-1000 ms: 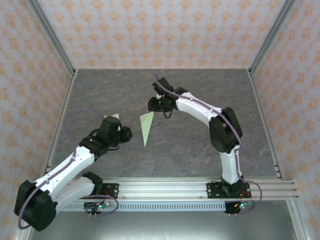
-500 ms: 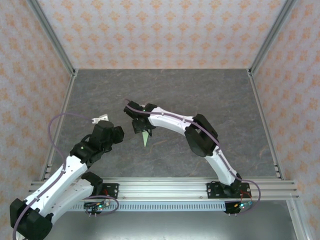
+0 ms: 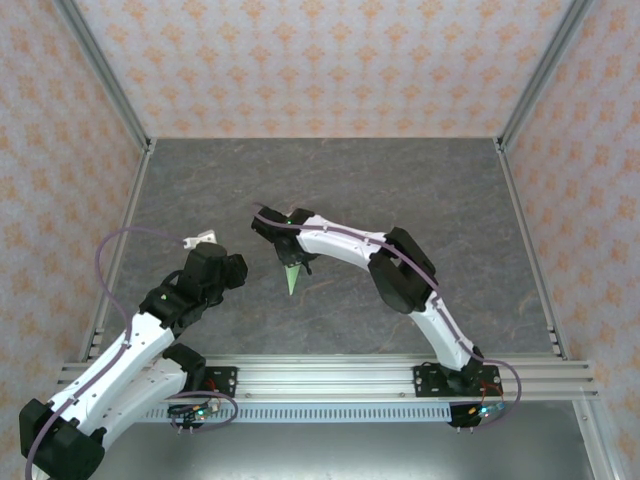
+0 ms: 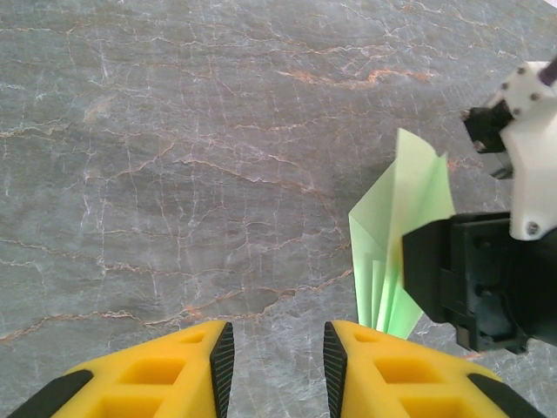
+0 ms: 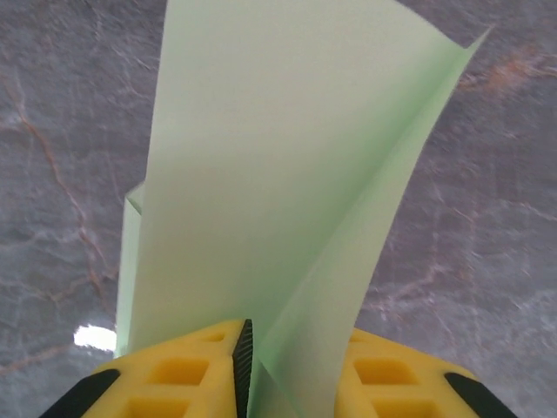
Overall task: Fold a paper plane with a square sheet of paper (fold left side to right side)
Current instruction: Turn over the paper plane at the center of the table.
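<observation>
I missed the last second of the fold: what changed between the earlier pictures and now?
The right pincer swung in from beyond the pale green folded paper plane and is closing on it. The left pincer drew back slightly leftward, open. The plane's near tip stayed on the grey marbled table.

Right pincer (image 5: 246, 335) swung in and is closing on the paper plane (image 5: 278, 174), left pincer (image 4: 272, 348) drawn back

A grey marbled table (image 3: 420, 190) is boxed by peach-patterned walls (image 3: 320, 60), an aluminium rail (image 3: 330, 376) along its near edge.
</observation>
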{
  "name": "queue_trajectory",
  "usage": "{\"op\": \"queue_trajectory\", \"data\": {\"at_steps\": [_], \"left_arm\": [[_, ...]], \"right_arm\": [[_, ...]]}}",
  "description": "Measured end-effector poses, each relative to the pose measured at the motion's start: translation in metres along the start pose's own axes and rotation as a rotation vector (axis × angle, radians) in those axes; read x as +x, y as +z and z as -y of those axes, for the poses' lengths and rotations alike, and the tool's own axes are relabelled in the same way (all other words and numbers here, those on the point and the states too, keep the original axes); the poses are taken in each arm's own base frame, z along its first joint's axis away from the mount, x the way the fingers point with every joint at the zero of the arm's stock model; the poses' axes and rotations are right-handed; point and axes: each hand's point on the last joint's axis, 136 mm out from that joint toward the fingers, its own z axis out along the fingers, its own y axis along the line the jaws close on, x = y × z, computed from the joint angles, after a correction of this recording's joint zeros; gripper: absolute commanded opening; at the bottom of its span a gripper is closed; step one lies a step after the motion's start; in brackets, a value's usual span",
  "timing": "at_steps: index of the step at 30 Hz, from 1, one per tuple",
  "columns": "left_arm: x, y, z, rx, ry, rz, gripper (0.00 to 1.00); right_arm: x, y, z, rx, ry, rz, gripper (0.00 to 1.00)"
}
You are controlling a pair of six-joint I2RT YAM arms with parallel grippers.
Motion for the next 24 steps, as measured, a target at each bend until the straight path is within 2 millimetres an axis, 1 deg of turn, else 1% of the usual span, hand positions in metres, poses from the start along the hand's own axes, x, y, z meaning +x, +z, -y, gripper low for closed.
{"op": "queue_trajectory", "data": {"at_steps": [3, 6, 7, 10, 15, 18, 20, 22, 24], "left_arm": [[0.000, 0.000, 0.000, 0.000, 0.000, 0.000, 0.35], [0.000, 0.000, 0.000, 0.000, 0.000, -0.001, 0.35], [0.000, 0.000, 0.000, 0.000, 0.000, -0.001, 0.35], [0.000, 0.001, 0.000, -0.002, 0.001, -0.002, 0.35], [0.003, 0.004, -0.002, -0.014, 0.005, -0.016, 0.35], [0.004, 0.005, -0.002, -0.018, 0.006, -0.022, 0.35], [0.005, 0.006, -0.002, -0.021, 0.007, -0.025, 0.35], [0.006, 0.007, -0.002, -0.022, 0.008, -0.030, 0.35], [0.007, 0.008, -0.002, -0.023, 0.009, -0.037, 0.35]], "right_arm": [[0.002, -0.011, 0.005, -0.007, 0.004, 0.010, 0.27], [0.006, -0.020, 0.010, -0.028, 0.021, 0.015, 0.24], [0.008, -0.022, 0.012, -0.039, 0.030, 0.014, 0.21], [0.014, -0.022, 0.018, -0.075, 0.068, -0.001, 0.15], [0.016, -0.015, 0.027, -0.127, 0.131, -0.020, 0.06], [0.018, -0.016, 0.032, -0.164, 0.153, -0.022, 0.05], [0.020, -0.020, 0.036, -0.199, 0.167, -0.017, 0.05], [0.022, -0.027, 0.044, -0.239, 0.177, -0.009, 0.05], [0.024, -0.034, 0.059, -0.275, 0.187, -0.003, 0.05]]}}
